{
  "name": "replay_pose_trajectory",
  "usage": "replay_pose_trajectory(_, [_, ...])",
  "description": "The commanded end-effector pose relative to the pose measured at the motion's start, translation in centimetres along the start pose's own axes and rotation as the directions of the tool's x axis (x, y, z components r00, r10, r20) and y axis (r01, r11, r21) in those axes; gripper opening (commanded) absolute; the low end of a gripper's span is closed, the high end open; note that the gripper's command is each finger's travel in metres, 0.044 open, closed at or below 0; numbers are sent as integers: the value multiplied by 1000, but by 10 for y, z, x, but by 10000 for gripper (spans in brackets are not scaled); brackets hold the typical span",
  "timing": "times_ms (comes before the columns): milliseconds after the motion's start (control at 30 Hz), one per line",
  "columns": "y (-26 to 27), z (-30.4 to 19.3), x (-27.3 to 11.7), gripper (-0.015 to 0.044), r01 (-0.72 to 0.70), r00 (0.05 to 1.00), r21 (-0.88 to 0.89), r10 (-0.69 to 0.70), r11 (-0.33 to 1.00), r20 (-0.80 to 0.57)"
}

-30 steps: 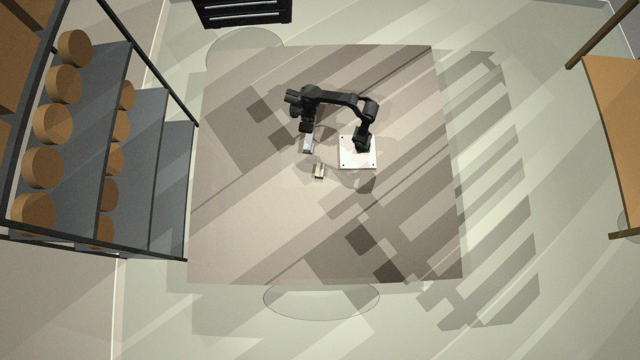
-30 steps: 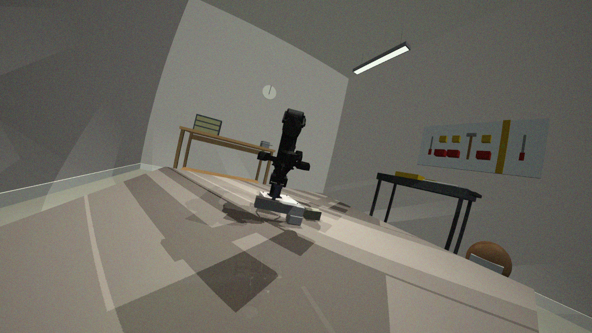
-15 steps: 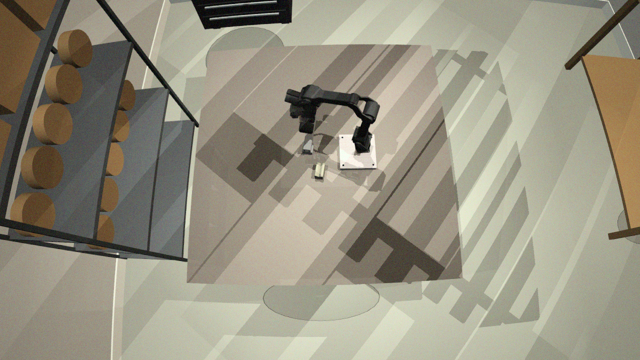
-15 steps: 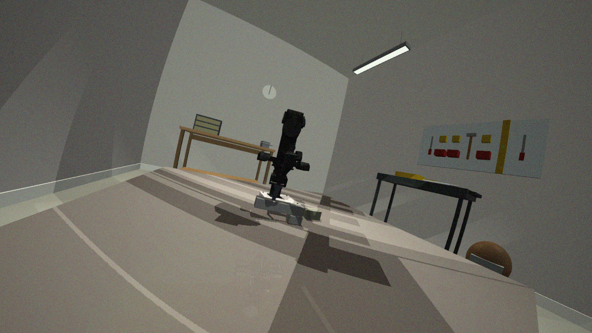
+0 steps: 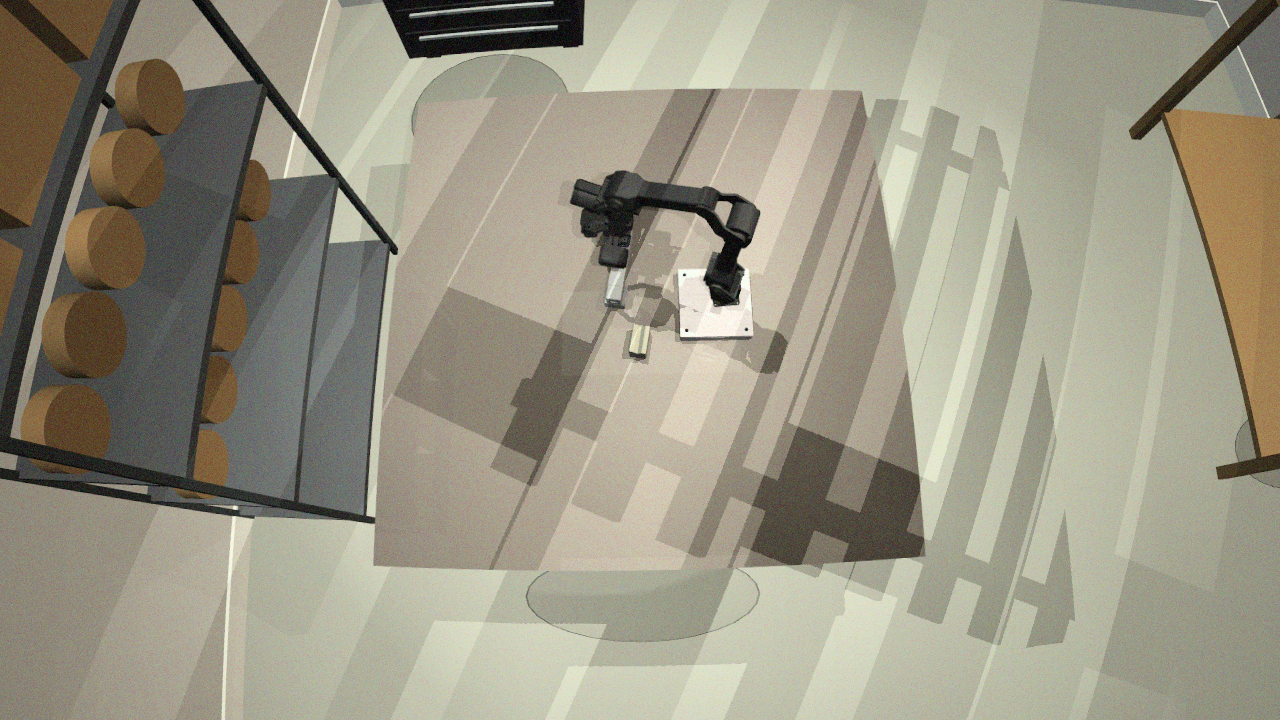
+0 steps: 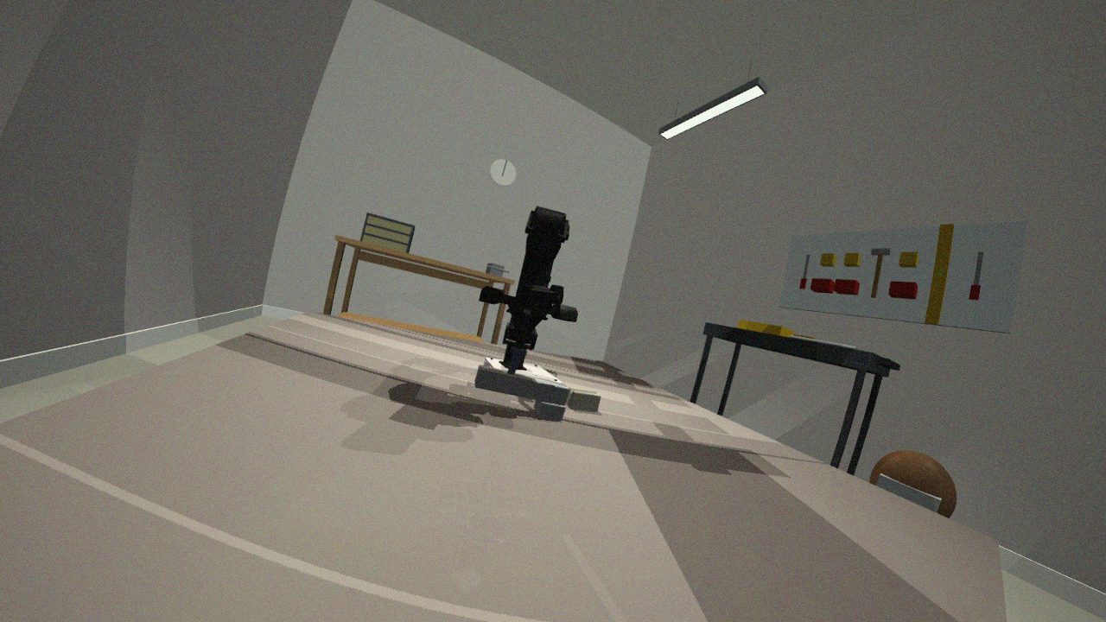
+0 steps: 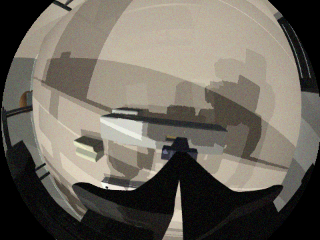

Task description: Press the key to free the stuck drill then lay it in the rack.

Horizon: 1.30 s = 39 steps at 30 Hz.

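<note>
A long grey block (image 5: 614, 288) (image 6: 502, 380) (image 7: 150, 130) lies on the table. A smaller grey block (image 6: 550, 409) (image 7: 125, 112) sits against its side near one end. A small yellow-brown piece (image 7: 171, 137) shows on the long block beside my fingertips; I cannot tell whether it is the key or part of the drill. The pale green grooved rack (image 5: 638, 341) (image 6: 585, 400) (image 7: 89, 150) stands apart, beyond the block's end. My gripper (image 5: 614, 257) (image 6: 513, 363) (image 7: 181, 156) is shut and empty, pointing down at the long block's other end. The drill is not clearly visible.
The arm's white base plate (image 5: 693, 317) (image 7: 117, 187) is beside the long block, on the same table (image 5: 465, 501). A shelf unit (image 5: 335, 358) with round wooden pieces stands left of the table. A black drawer cabinet (image 5: 492, 31) stands behind it.
</note>
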State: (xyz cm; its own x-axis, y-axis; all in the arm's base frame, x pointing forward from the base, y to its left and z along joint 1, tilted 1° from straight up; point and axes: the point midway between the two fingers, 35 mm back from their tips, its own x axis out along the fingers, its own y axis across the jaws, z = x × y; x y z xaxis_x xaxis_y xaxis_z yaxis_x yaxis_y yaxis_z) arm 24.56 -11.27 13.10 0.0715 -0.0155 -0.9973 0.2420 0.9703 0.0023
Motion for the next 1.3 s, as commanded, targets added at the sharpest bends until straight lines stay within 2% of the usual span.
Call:
replay_pose_trajectory(0, [-4,-7,24,0,2,998,6,-1,1000,-65])
replay_pose_trajectory(100, [-4,-7,25,0,2,998,6,-1,1000,-65])
replay_pose_trajectory(233, [-4,-2,8,105,2,998,6,-1,1000,-65])
replay_pose_trajectory(467, [-2,6,-53,289,2,998,6,-1,1000,-65])
replay_pose_trajectory(567, [-2,6,-55,368,2,998,6,-1,1000,-65])
replay_pose_trajectory(600, [0,7,-45,394,0,999,-18,-1,1000,-48])
replay_pose_trajectory(667, [16,12,-34,440,-11,999,-187,1,982,-50])
replay_pose_trajectory(733, [43,18,-15,440,-26,999,-435,4,900,-52])
replay_pose_trajectory(800, [71,19,2,440,-41,998,-654,7,755,-54])
replay_pose_trajectory(900, [106,15,25,440,-55,998,-865,9,499,-58])
replay_pose_trajectory(1100, [155,-2,56,440,-65,998,-997,11,42,-64])
replay_pose_trajectory(1267, [158,-4,58,440,-65,998,-998,11,6,-65])
